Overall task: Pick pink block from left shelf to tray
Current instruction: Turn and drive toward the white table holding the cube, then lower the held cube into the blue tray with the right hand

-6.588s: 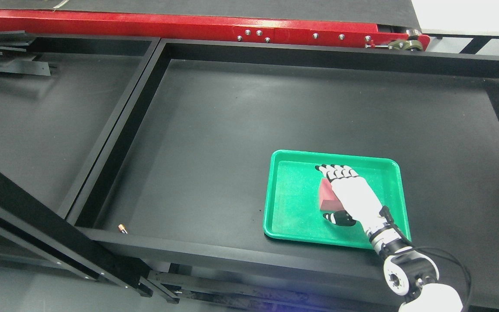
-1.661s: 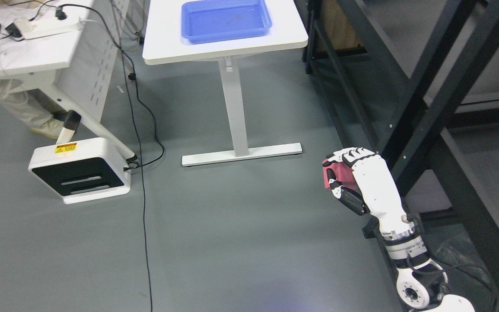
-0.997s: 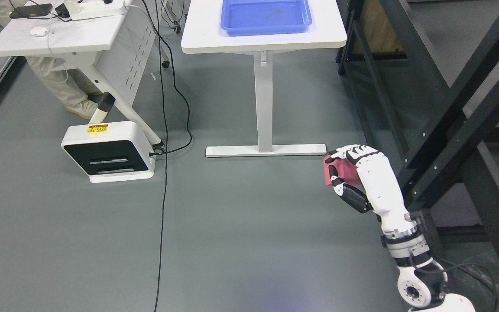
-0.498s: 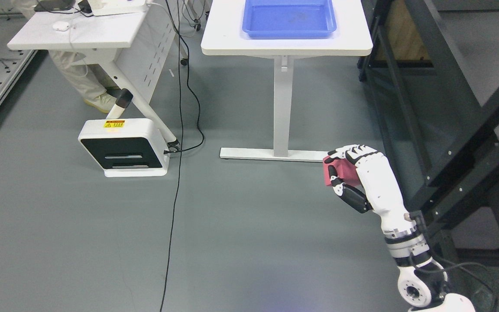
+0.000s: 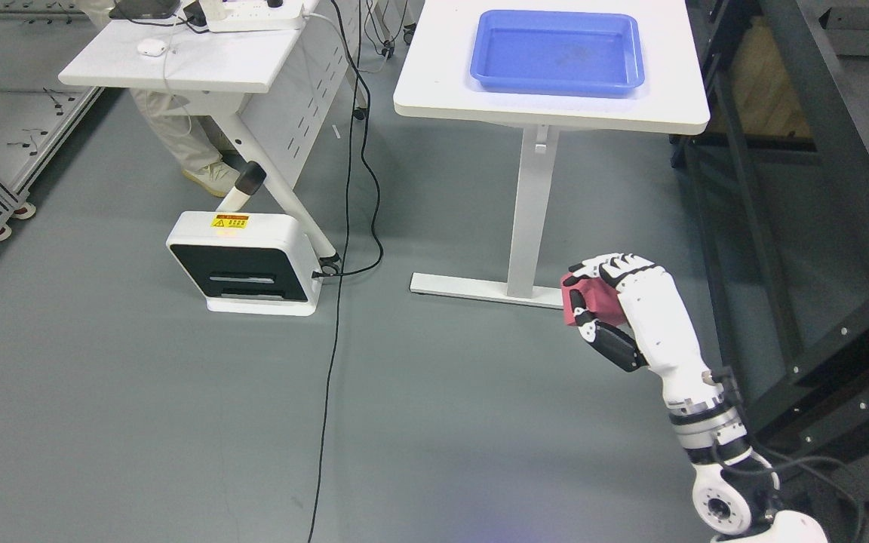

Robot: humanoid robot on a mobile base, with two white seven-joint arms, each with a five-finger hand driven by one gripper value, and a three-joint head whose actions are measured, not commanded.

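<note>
Above the floor, right hand (image 5: 623, 309) grips pink block (image 5: 593, 302).

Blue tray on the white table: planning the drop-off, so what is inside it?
The blue tray looks empty, only faint smudges on its floor. The pink block is in the right hand, over the floor.
</note>
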